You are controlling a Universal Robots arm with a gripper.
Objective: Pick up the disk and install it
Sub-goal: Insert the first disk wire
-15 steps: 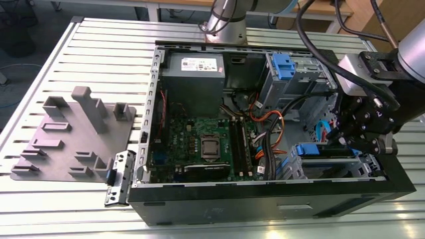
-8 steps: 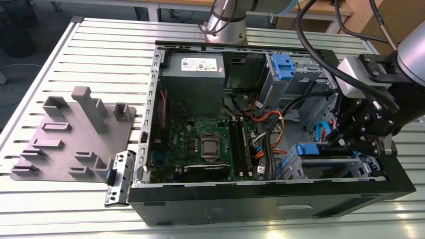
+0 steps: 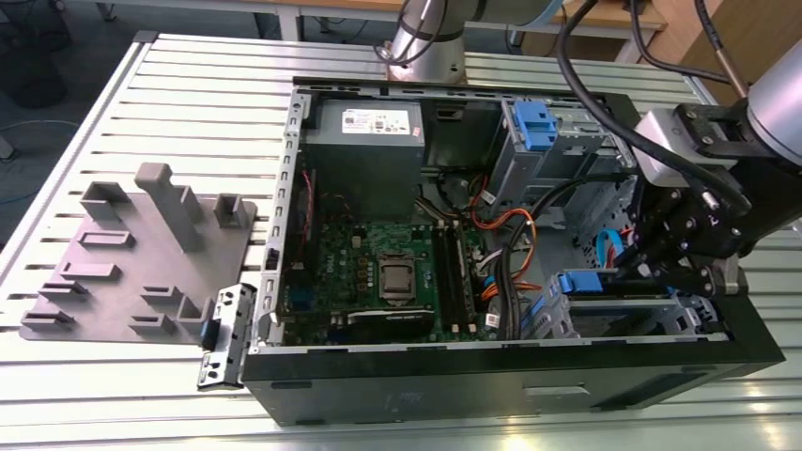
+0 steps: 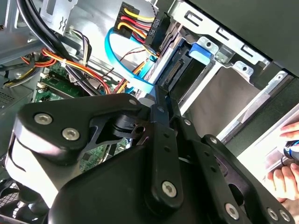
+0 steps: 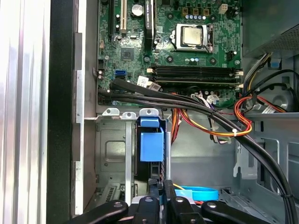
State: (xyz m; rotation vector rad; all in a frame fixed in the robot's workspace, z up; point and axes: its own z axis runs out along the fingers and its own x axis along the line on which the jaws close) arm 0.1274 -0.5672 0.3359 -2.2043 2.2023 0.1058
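Closest to you in both wrist views is the black gripper (image 5: 158, 198), its fingers drawn close together with only a thin slit between them, right at the rear edge of the disk (image 5: 151, 142). You cannot tell from these views whether the fingers actually press on the disk's edge.

The disk stands on edge in the metal drive cage (image 5: 114, 154), just beyond the gripper. Its blue plastic rail faces the first wrist view; in the second wrist view you see its connector end (image 4: 180, 65) and a blue tab, seated between the cage walls. In the exterior view the disk's blue end (image 3: 587, 281) shows at the cage in the case's near corner on the exterior view's right, with the gripper (image 3: 662, 266) hanging just beside it.

A flat blue data cable (image 4: 122, 65) loops next to the disk. Past the cage, bundled black cables (image 5: 187, 105) and orange-red wires cross toward the motherboard (image 5: 177, 42), where the bare processor (image 5: 191, 36) sits above the memory slots.

Farther off in the exterior view, the open computer case (image 3: 501, 385) lies on the slatted worktop (image 3: 150, 122), with the grey power supply (image 3: 366, 141) at its far end. A grey fixture plate (image 3: 138, 254) lies beside the case on the exterior view's left.

A person's hand (image 4: 286, 179) shows outside the case in the second wrist view.
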